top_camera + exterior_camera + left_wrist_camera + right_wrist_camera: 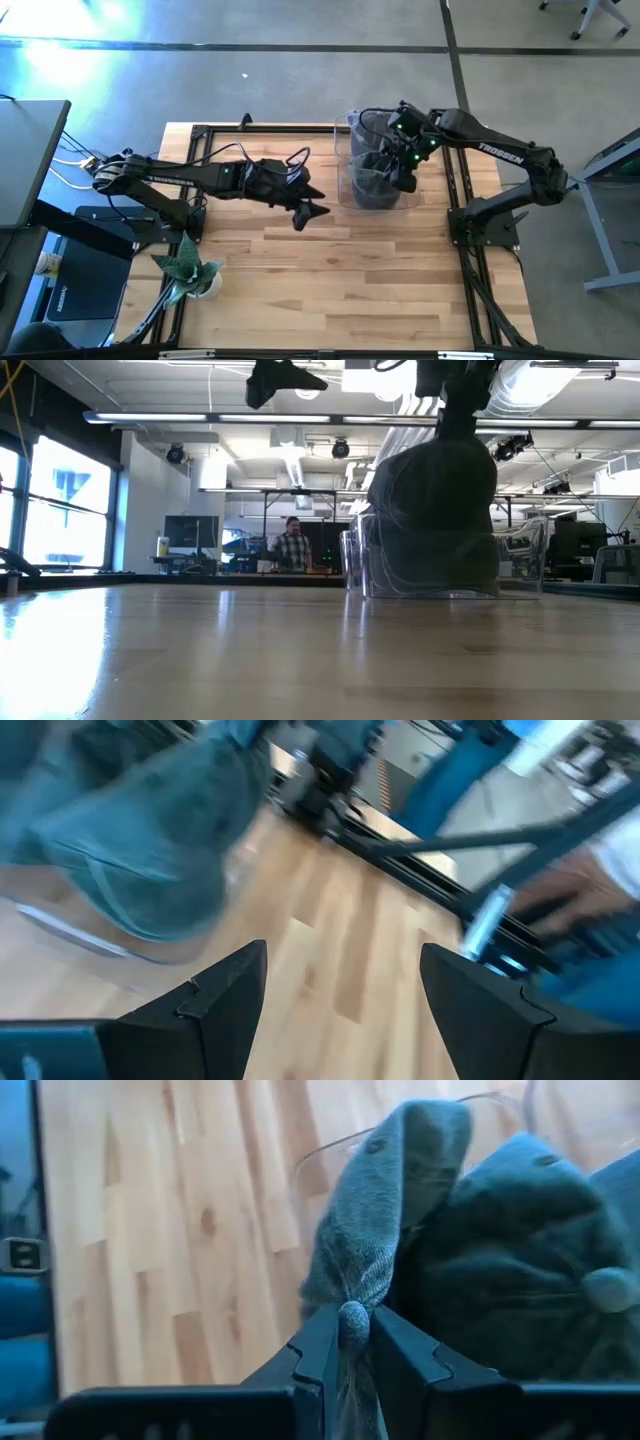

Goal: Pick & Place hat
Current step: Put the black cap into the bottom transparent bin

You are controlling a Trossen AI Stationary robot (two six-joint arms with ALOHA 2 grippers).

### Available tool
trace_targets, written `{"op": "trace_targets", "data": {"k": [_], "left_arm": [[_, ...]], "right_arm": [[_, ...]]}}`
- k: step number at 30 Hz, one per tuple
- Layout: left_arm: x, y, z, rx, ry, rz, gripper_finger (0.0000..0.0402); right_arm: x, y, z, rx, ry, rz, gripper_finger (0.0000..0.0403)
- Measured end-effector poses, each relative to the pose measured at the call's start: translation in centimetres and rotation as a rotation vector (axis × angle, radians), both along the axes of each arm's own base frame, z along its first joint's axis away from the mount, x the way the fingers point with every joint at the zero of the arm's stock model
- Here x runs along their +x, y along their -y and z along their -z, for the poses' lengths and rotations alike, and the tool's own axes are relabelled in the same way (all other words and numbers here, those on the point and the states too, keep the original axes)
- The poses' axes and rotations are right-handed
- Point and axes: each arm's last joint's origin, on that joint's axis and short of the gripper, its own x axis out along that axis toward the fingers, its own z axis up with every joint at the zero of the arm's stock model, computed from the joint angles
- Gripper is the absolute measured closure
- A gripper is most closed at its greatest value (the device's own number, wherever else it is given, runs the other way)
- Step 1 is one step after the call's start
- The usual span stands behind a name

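A grey hat point(377, 183) is held in a clear container point(345, 160) near the table's point(330, 270) far edge, its fabric pinched between the right gripper's point(354, 1327) closed fingers. The left gripper point(308, 213) is held spread and empty near the table's middle.

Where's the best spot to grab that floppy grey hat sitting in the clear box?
Probably a raised fold of its fabric, reached from above through the open top of the clear box. The hat is soft and slumped, so only a pinched ridge offers purchase. The right tool is shut on such a fold; the left tool hangs open nearby.
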Motion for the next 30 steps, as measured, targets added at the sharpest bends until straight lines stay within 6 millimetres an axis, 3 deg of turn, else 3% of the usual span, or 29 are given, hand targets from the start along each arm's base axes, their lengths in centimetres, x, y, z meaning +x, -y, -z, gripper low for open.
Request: {"op": "trace_targets", "data": {"k": [4,11,20,24,30], "left_arm": [[0.0,-0.5,0.0,0.066,0.0,-0.089,0.0142],[0.5,-1.1,0.5,0.058,-0.01,-0.094,0.0142],[1.6,-1.2,0.7,0.041,0.043,-0.109,0.0142],[2.7,-2.8,1.3,0.009,0.069,-0.182,0.0142],[3.0,-6.9,4.0,-0.127,-0.075,-0.243,0.0164]], "right_arm": [[-0.1,0.8,0.6,-0.054,-0.008,0.018,0.0349],[0.0,2.2,0.7,-0.136,0.059,0.014,0.0329],[-0.9,4.0,0.4,-0.212,0.062,0.047,0.0239],[-2.2,3.9,-1.1,-0.164,0.05,0.13,0.0206],[-4.9,1.3,-2.0,0.04,0.01,0.094,0.0201]]}}
